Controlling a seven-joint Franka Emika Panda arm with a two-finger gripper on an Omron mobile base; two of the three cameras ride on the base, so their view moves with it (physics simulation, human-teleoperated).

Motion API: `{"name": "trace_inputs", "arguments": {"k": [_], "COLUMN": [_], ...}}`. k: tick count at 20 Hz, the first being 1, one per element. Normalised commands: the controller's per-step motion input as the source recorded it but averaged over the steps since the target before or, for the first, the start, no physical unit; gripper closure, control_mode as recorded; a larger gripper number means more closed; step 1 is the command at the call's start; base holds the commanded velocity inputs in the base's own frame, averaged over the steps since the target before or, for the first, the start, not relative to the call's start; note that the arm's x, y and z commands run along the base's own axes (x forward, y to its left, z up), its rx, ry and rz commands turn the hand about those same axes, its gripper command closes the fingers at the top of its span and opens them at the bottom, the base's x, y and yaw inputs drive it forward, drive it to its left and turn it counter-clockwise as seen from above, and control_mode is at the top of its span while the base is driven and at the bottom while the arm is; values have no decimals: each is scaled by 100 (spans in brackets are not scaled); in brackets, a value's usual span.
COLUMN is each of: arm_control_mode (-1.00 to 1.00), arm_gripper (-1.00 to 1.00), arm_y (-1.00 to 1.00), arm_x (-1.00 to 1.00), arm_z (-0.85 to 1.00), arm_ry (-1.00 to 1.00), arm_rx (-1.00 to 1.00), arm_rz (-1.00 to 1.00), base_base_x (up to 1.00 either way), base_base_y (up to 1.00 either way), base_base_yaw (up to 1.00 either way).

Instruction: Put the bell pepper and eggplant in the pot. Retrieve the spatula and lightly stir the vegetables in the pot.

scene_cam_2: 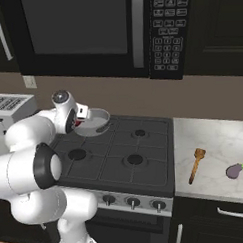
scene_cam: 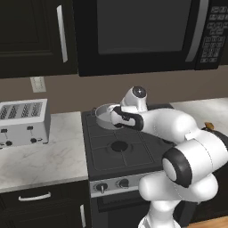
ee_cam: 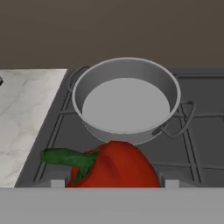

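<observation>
Claw: the claw (ee_cam: 112,183) is closed on the bell pepper (ee_cam: 116,166), its two tips standing at either side of the red fruit at the bottom of the hand view. In the right base view a bit of red shows at the claw (scene_cam_2: 79,120), just beside the pot's near rim.
Bell pepper: red and glossy, green stem lying out toward the marble counter side, held above the stove grate just short of the pot.
Pot: the pot (ee_cam: 126,99) stands on the rear left burner of the stove (scene_cam_2: 122,153), pale inside, with nothing in it; small wire handles stick out at both sides. The left base view shows the pot (scene_cam: 105,115) partly behind the arm's wrist.
Spatula: the spatula (scene_cam_2: 196,165) lies flat on the counter (scene_cam_2: 214,139) right of the stove, blade toward the wall.
Eggplant: the eggplant (scene_cam_2: 235,171) lies on that same counter, right of the spatula and apart from it.
Toaster: the toaster (scene_cam: 23,122) sits on the counter left of the stove.
Microwave: the microwave (scene_cam_2: 94,29) hangs above the stove.
</observation>
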Motion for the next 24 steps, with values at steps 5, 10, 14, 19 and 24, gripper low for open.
{"name": "trace_inputs", "arguments": {"k": [5, 10, 14, 19, 24], "arm_control_mode": [-100, -100, -100, -100, -100], "arm_gripper": [100, 100, 100, 100, 100], "arm_y": [0, 0, 0, 0, 0], "arm_x": [9, 29, 30, 18, 20], "arm_z": [-21, 0, 0, -5, -11], "arm_ry": [7, 9, 5, 0, 0], "arm_rx": [0, 0, 0, 0, 0], "arm_rz": [0, 0, 0, 0, 0], "base_base_x": [0, 0, 0, 0, 0], "base_base_y": [0, 0, 0, 0, 0], "base_base_yaw": [0, 0, 0, 0, 0]}}
